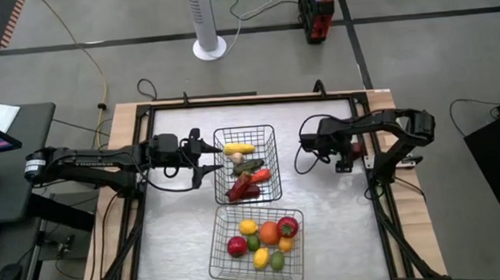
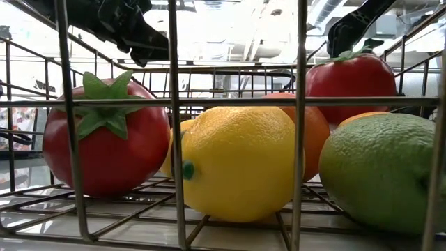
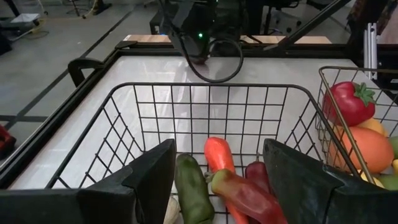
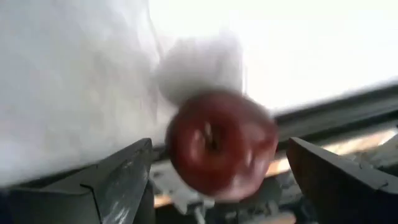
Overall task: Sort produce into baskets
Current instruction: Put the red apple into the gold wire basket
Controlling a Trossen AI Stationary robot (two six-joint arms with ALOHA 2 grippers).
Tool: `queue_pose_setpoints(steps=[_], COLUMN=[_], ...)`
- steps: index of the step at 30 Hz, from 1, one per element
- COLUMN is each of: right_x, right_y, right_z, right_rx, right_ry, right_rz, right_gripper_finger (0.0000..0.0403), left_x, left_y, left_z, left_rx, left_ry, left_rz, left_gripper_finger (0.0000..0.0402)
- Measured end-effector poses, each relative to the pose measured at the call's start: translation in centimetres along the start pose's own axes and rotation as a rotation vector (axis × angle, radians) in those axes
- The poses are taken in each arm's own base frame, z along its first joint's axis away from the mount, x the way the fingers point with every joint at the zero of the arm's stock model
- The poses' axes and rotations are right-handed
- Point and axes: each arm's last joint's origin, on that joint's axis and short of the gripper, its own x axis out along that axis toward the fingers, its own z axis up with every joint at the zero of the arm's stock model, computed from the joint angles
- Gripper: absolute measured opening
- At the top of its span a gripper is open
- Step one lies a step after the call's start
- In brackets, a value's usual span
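The far wire basket (image 1: pixel 271 135) holds corn (image 1: pixel 238 147), white garlic (image 1: pixel 236 158), a cucumber (image 3: pixel 191 190), a carrot (image 3: pixel 217 155) and a dark red chilli (image 3: pixel 245 194). The near basket (image 1: pixel 224 212) holds round fruits: tomatoes (image 2: pixel 104 136), a lemon (image 2: pixel 237 164), an orange (image 1: pixel 269 232) and a lime (image 2: pixel 380 171). My left gripper (image 1: pixel 210 157) is open and empty at the far basket's left rim, its fingers (image 3: pixel 149 177) level over the vegetables. My right gripper (image 1: pixel 343 156) is open, with a red apple (image 4: pixel 221 146) between its fingers, apart from them. The apple lies by the table's right rail (image 1: pixel 344 165).
A dark metal frame (image 1: pixel 231 100) runs around the table top. Bare table lies left of the baskets (image 1: pixel 177 229) and right of the near basket (image 1: pixel 340 229). A cable loop (image 3: pixel 214 62) hangs from my right arm beyond the far basket.
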Motion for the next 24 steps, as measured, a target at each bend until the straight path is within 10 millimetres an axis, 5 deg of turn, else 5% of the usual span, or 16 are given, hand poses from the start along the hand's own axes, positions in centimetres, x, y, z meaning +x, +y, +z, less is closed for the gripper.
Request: queue_pose_setpoints(steps=[24], right_x=[2.9], right_y=[-0.6], right_z=[-0.4], right_rx=[-0.097], right_ry=[0.033], right_rz=[-0.024], right_gripper_finger=[0.0382], left_x=[0.0], left_y=[0.0], left_z=[0.0], left_rx=[0.017], left_ry=[0.005], left_rz=[-0.001], left_gripper_finger=[0.0231])
